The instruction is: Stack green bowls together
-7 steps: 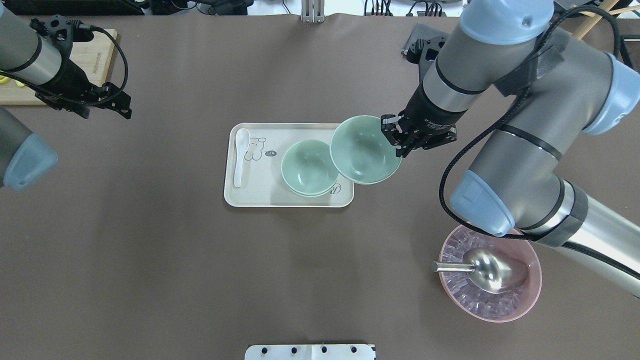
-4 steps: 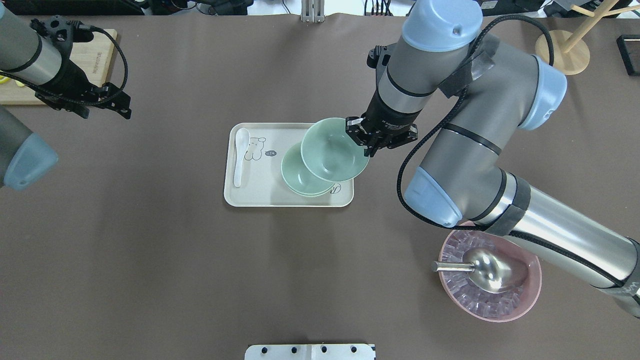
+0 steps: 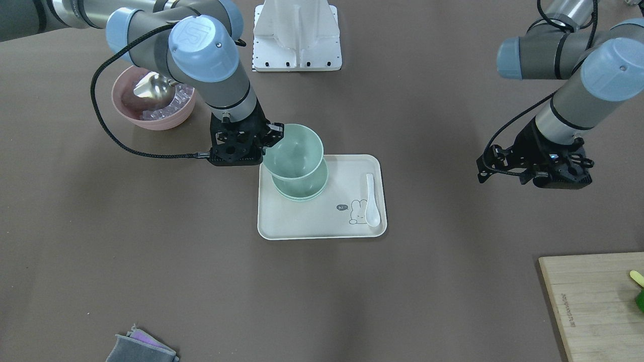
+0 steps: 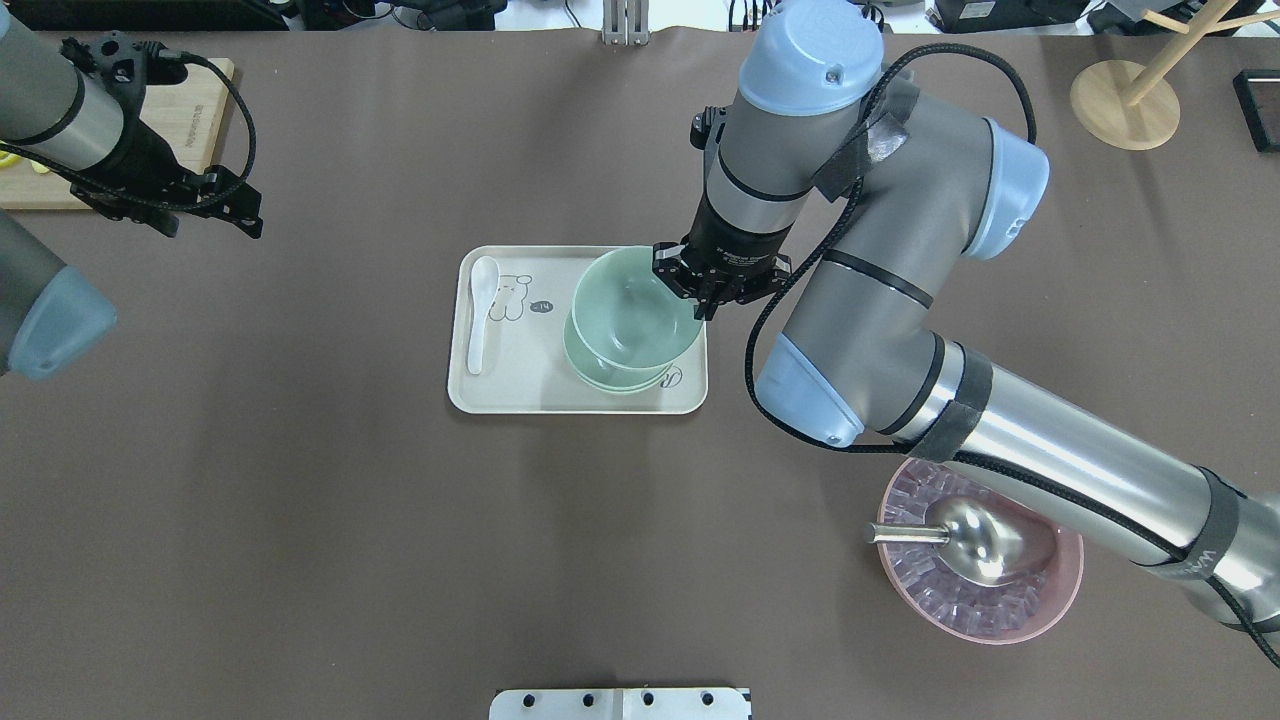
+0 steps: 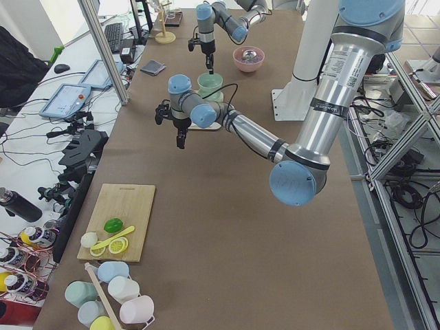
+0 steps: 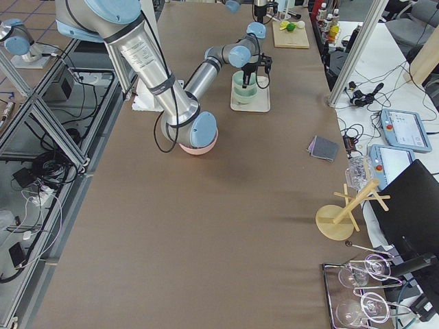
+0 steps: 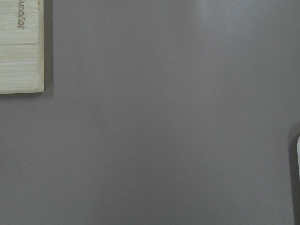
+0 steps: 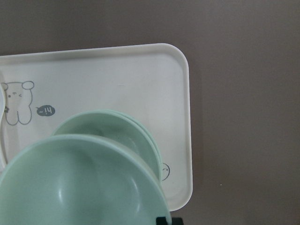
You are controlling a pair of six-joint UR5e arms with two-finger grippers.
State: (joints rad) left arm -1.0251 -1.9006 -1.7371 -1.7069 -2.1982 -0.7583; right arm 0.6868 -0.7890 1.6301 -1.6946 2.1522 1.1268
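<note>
Green is the colour of the three bowls in this job. Two green bowls [image 8: 119,125] already sit one inside the other on the tray [image 4: 520,372], on the side away from the white spoon [image 4: 480,312]. So that part is done.

The third green bowl [image 4: 630,318] is in the air, almost right over the other two. In the right wrist view it sits a bit to one side of them and is not lined up yet. From the front it looks low, close to the pile, but I cannot tell if it touches. It looks a little tilted too.

What is left, I think, is small: slide it over the middle, lower it in, and let go.

The right gripper [image 4: 703,300] is pinching the rim of this bowl, on the edge away from the spoon. Its jaws are nearly closed, with only the thin bowl wall between them.

The left gripper [image 4: 238,214] hangs far off over the bare table [image 4: 300,500], holding nothing. It is wide open.

The pink bowl [image 4: 985,600] with ice is well apart from the tray.
</note>
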